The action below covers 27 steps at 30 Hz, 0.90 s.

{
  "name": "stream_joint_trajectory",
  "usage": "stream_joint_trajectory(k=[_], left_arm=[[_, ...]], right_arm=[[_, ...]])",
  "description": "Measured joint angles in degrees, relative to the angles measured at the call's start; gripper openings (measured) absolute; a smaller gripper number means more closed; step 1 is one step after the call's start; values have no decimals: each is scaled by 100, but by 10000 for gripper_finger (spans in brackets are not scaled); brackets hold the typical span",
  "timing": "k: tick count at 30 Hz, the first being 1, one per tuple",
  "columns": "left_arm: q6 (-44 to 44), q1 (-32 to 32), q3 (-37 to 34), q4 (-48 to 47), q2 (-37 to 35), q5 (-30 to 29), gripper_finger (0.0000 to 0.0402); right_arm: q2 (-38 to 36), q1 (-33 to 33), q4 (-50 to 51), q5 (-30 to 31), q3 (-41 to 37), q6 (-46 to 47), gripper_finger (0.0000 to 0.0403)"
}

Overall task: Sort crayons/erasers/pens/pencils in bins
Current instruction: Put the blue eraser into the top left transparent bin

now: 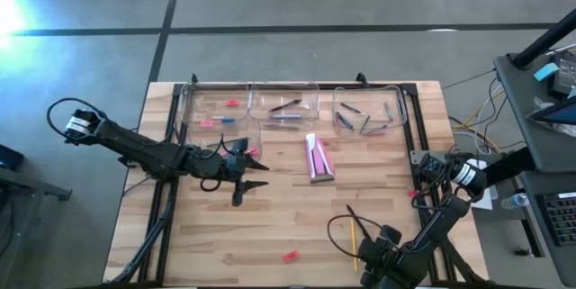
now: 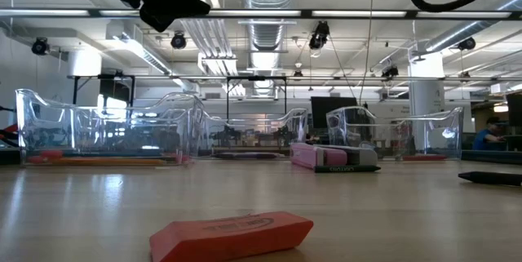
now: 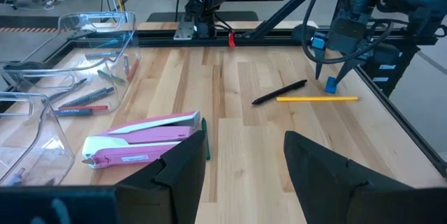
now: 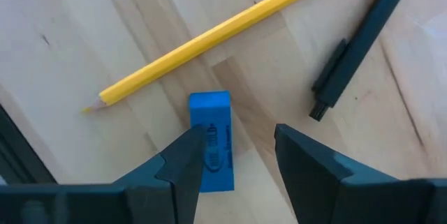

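Observation:
A blue eraser [image 4: 211,130] lies flat on the table near the front right, beside the tip of a yellow pencil [image 4: 216,32] and a black pen [image 4: 356,49]. My right gripper [image 4: 237,165] points down over the eraser, open; one finger covers the eraser's edge, the other stands clear of it. My left gripper [image 3: 244,175] hangs open above the table's middle left [image 1: 243,176], with nothing between its fingers. A red eraser [image 2: 232,236] lies near the front edge. Three clear bins [image 1: 283,109] stand in a row at the back, holding pens, pencils and erasers. My right gripper has one fingertip [image 4: 185,161] over the blue eraser's long side [image 4: 202,144], coming from above. Whether it touches the eraser I cannot tell. The other finger is apart from it, and the eraser rests flat on the table.
A pink and white stapler lies in the middle of the table, in front of the bins. Another small red eraser [image 1: 255,152] lies by my left gripper. A black frame [image 1: 416,136] runs along the table's right side. Bare wood lies between the two grippers.

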State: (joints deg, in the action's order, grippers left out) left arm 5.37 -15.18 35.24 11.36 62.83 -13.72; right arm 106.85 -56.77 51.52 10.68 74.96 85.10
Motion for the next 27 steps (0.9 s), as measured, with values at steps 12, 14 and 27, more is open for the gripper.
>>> stream_joint_trajectory(k=[12, 14, 27], left_arm=[[0, 2, -23, -1, 0, 0, 180], [0, 2, -30, 4, 0, 2, 180], [35, 6, -94, 15, 0, 18, 180]], right_arm=[[295, -21, -389, -11, 9, -7, 169], [364, -29, -389, -49, 9, 5, 168], [-39, -70, -334, 204, -39, -67, 23]])
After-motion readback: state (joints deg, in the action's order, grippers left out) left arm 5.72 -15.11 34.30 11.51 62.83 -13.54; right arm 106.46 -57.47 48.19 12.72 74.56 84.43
